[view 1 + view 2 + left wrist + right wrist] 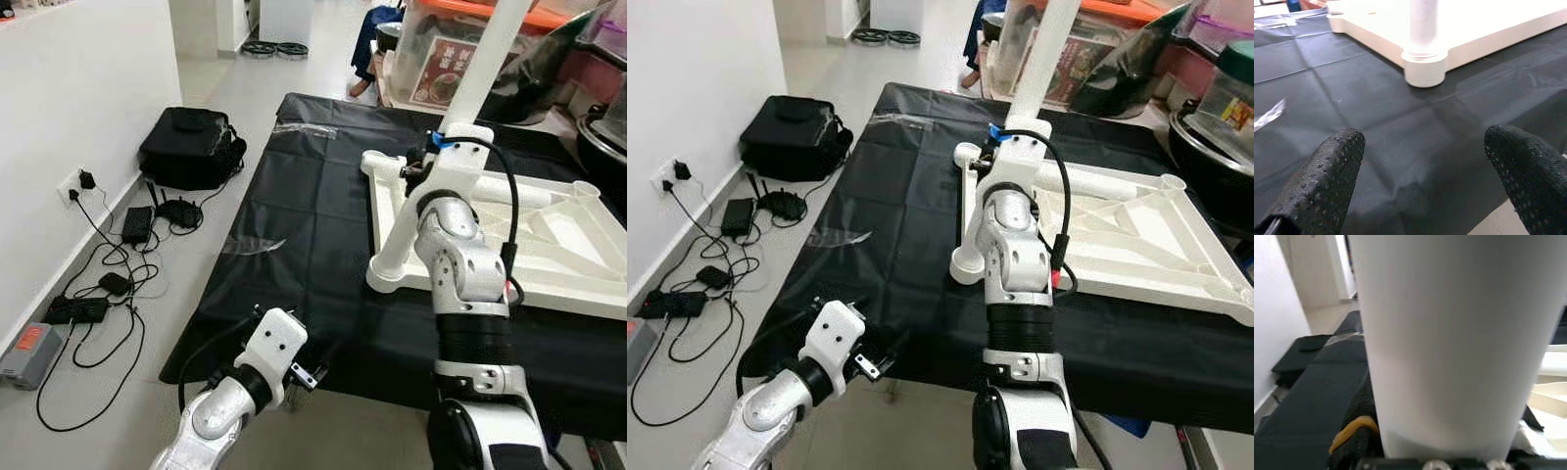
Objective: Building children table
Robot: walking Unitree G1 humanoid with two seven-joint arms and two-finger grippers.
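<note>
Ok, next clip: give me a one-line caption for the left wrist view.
Open left gripper hovers over the black cloth, facing a white leg standing in the upturned tabletop corner.

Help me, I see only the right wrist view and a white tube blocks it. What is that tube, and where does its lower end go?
Observer: It is a table leg, gripped partway up by the right gripper. Its foot stands in the corner socket of the white tabletop.
Operator: Which corner?
Observer: The near one on the robot's left. The tabletop lies underside up on a black sheet.
Operator: Is the left gripper helping?
Observer: No. The left gripper is low at the sheet's near edge, fingers open, holding nothing, facing that socket.
</note>
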